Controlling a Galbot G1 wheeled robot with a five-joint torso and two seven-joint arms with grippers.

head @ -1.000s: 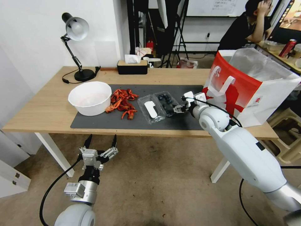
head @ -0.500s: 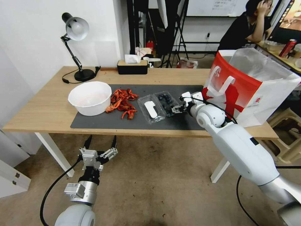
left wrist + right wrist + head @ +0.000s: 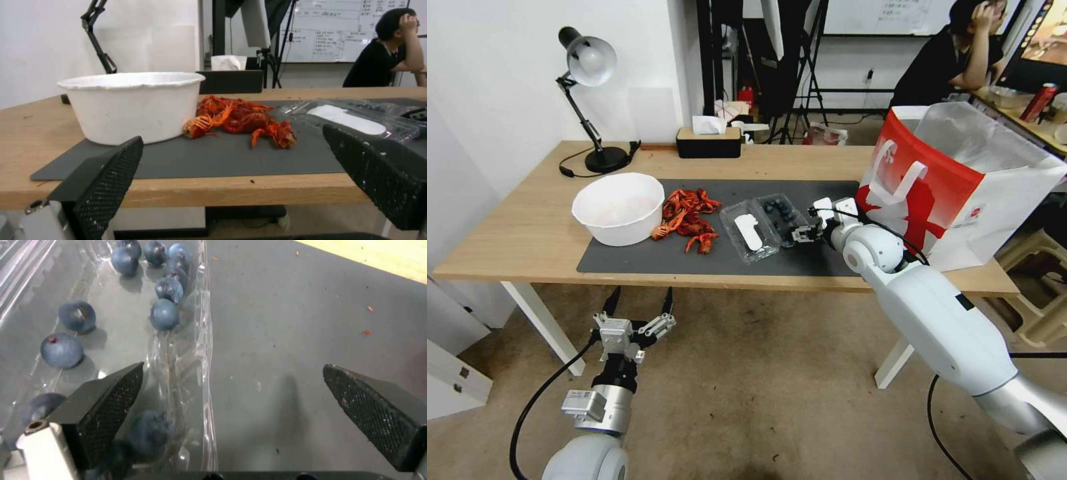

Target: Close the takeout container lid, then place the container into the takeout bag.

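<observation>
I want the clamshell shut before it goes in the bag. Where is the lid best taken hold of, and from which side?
Probably the lid's free long edge, the one toward the crayfish, away from the hinge joining it to the berry half. It lies open and flat on the mat, so a thin rim is the only grip. The right gripper, fingers open, sits at the berry half's opposite edge.

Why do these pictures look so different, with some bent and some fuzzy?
Head view: wide lens bows the table edges; even room light, glare on the takeout bag foil. Left wrist view: the open left gripper looms blurred, the white bowl sharper. Right wrist view: the open right gripper casts soft shadows; sheen on the takeout container.
</observation>
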